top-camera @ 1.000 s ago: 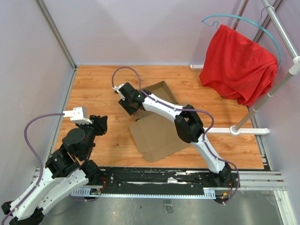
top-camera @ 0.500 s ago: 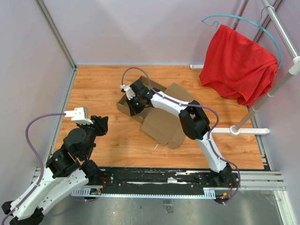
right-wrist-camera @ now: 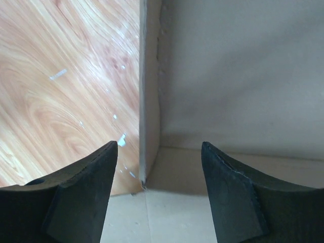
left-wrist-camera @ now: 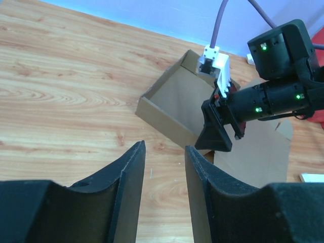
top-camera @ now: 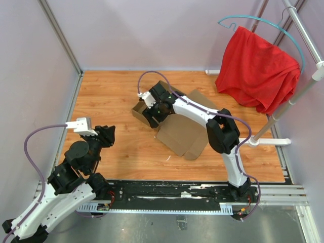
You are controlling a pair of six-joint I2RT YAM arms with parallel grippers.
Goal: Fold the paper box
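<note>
The paper box [top-camera: 185,132] is brown cardboard lying on the wooden floor, with a shallow tray folded up at its left end and a flat panel stretching to the right. My right gripper [top-camera: 153,119] is open over the tray's near corner. In the right wrist view its fingers straddle the upright wall edge [right-wrist-camera: 143,101] without touching it. My left gripper [top-camera: 109,134] hovers to the left of the box, open and empty. From the left wrist view the left gripper [left-wrist-camera: 163,148] points at the tray [left-wrist-camera: 174,104], which lies some way ahead.
A red cloth [top-camera: 258,68] hangs on a hanger from a white rack [top-camera: 276,119] at the right. Pale walls close in the wooden floor [top-camera: 106,96] at the left and back. A metal rail [top-camera: 202,195] runs along the near edge.
The right arm swung the box round: the tray went left, the flat panel up and right. The right gripper closed and has now opened again. The left arm barely moved.
</note>
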